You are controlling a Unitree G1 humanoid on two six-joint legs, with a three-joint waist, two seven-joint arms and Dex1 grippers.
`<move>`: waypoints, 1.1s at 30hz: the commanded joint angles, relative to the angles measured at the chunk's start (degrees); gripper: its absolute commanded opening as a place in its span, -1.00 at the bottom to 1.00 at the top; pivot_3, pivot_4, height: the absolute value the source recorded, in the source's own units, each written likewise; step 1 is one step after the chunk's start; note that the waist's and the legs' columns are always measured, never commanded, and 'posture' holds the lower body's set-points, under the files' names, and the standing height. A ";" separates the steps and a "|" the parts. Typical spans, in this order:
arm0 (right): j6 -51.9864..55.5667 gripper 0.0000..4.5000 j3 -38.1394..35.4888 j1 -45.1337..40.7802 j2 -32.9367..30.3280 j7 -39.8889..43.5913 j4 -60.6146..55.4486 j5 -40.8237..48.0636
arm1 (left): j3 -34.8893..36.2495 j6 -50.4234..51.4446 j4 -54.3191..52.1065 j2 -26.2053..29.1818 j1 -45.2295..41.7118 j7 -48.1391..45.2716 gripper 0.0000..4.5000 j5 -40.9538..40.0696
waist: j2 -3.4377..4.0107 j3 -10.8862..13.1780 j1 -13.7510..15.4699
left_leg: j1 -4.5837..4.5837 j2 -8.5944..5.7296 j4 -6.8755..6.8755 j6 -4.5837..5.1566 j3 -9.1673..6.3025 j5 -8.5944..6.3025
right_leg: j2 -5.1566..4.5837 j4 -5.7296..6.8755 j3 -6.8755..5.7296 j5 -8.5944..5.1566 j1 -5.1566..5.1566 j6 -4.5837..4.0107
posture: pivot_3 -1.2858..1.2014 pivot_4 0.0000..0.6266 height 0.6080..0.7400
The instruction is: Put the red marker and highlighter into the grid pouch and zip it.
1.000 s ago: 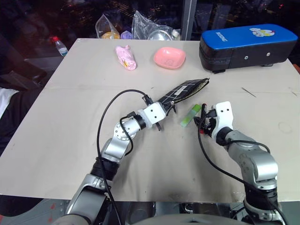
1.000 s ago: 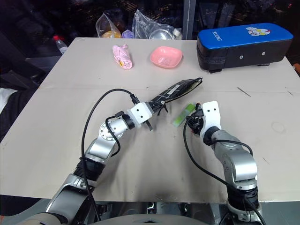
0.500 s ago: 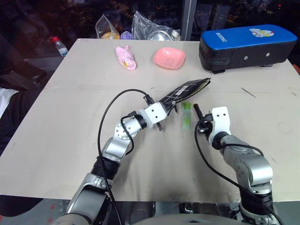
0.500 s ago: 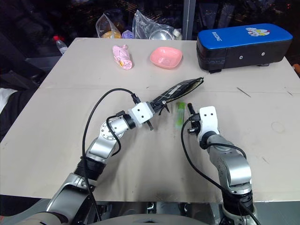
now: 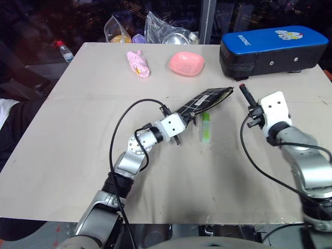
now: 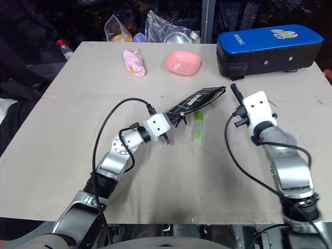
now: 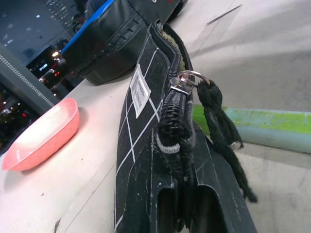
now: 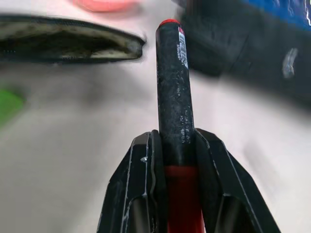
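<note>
Black-barrelled slim red marker clamped upright in right gripper, right of frame centre; open mouth of black white-gridded fabric pouch just left, pinched at its near end by left gripper; light green flat highlighter lying loose below pouch mouth

My left gripper reaching forward-right, fingers clamped shut on the grid pouch, my right gripper raised, fingers pinching the red marker

2 silver jointed arms, white wrist blocks, looping black cables, black jaws.
</note>
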 commanded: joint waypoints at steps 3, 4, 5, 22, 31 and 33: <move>-16.33 -0.88 6.09 -2.46 -10.25 9.92 5.14 -7.23 | 0.46 -1.70 -0.61 0.09 -1.06 -0.38 -1.00 -0.76 | 0.05 0.05 -0.09 | 0.00 0.02 0.02 -0.02 0.03 0.01 | -0.01 0.03 0.02 0.00 -0.02 0.00 | 0.03 -0.52 0.19; -18.05 -0.88 6.93 -3.27 -10.72 10.60 6.23 -8.15 | 0.43 -1.83 -0.56 0.10 -1.09 -0.43 -1.00 -0.71 | 0.03 0.06 -0.06 | 0.00 -0.01 0.02 -0.02 0.08 0.01 | -0.04 0.04 0.05 0.00 -0.02 0.00 | 0.03 -0.52 0.19; -19.55 -0.88 7.78 -4.18 -10.98 11.03 7.32 -9.05 | 0.38 -1.94 -0.57 0.13 -1.09 -0.48 -1.00 -0.66 | 0.01 0.08 -0.08 | 0.01 -0.01 0.05 -0.02 0.09 0.01 | -0.05 0.04 0.05 0.00 -0.02 0.00 | 0.03 -0.52 0.19; -26.00 -0.88 5.93 -9.33 -10.54 11.52 14.87 -18.36 | 0.57 -2.89 -0.73 1.16 -0.90 -0.16 -1.00 0.81 | 0.00 0.08 0.30 | -0.01 0.01 0.12 -0.23 0.28 0.13 | -0.11 0.05 0.05 0.01 -0.02 0.00 | 0.03 -0.52 0.19; -26.25 -0.88 5.36 -8.93 -9.29 11.83 14.23 -19.50 | 0.17 -2.93 -0.15 0.85 -1.07 -0.27 -1.00 0.84 | 0.00 0.08 0.24 | 0.00 0.01 0.12 -0.24 0.47 0.14 | -0.11 0.07 0.06 0.00 -0.02 0.00 | 0.03 -0.52 0.19; -26.77 -0.88 6.27 -8.68 -9.06 12.41 14.36 -20.19 | 0.09 -2.97 -0.09 0.73 -1.16 -0.31 -1.00 0.85 | 0.00 0.08 0.25 | 0.00 0.01 0.12 -0.24 0.48 0.14 | -0.11 0.07 0.06 0.00 -0.02 0.00 | 0.03 -0.52 0.19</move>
